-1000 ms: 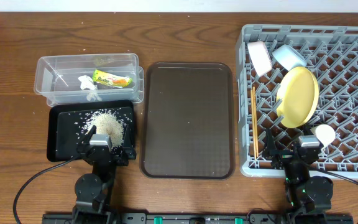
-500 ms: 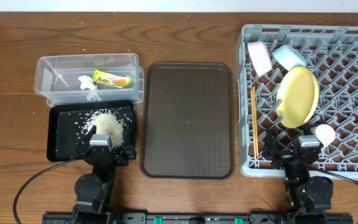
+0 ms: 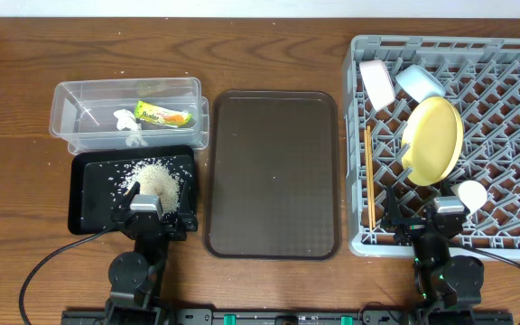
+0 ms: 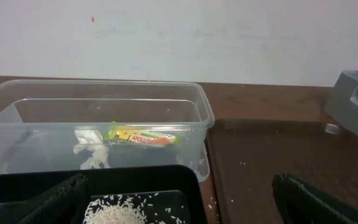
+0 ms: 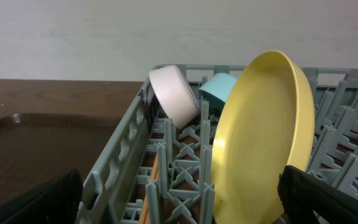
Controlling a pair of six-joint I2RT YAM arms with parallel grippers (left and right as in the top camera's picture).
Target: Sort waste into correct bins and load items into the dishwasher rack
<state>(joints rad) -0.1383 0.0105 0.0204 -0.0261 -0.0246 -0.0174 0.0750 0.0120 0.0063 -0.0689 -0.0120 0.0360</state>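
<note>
The grey dishwasher rack holds the yellow plate on edge, the pinkish-white bowl, the light blue bowl, the white cup and the chopsticks. The clear tub holds the yellow-green wrapper and the white scrap. The black tray holds rice. My left gripper is open and empty at the black tray's near edge. My right gripper is open and empty at the rack's near edge. The right wrist view shows the plate and both bowls.
The brown serving tray lies between the bins and the rack, with a few stray rice grains on it in the left wrist view. A white wall stands behind the table.
</note>
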